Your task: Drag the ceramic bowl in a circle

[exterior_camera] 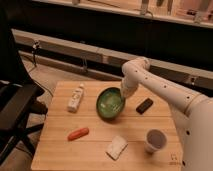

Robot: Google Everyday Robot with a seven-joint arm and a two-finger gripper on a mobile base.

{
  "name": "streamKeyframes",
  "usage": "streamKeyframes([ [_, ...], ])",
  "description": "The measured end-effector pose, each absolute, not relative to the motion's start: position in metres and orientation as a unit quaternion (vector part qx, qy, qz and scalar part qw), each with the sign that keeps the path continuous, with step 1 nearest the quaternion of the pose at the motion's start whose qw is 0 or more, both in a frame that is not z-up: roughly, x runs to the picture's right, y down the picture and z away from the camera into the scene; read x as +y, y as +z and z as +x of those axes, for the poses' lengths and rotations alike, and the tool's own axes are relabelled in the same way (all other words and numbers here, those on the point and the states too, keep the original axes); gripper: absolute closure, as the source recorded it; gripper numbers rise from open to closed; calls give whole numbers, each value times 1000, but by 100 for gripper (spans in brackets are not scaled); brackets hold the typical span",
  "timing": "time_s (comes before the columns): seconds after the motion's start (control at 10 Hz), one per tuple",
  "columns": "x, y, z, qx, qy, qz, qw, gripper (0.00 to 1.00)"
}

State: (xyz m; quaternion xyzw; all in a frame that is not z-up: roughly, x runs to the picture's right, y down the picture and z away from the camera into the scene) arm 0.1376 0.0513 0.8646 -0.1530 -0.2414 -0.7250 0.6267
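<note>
The ceramic bowl (110, 104) is round, glossy green with a darker rim, and is held tilted near the middle of the wooden table (95, 145). My gripper (123, 94) is at the bowl's right rim, at the end of the white arm (160, 87) that reaches in from the right. The gripper holds the rim. A small white paper cup (155, 140) stands at the front right, apart from the bowl.
A white bottle (75, 98) lies left of the bowl. An orange carrot-like item (78, 133) and a white packet (117, 148) lie in front. A black block (144, 105) lies right of the bowl. A black office chair (15, 110) stands to the left.
</note>
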Motion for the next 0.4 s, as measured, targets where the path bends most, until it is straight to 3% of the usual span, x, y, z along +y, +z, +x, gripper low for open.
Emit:
streamKeyframes([
  [0.4, 53, 864, 140, -242, -732, -152, 619, 100],
])
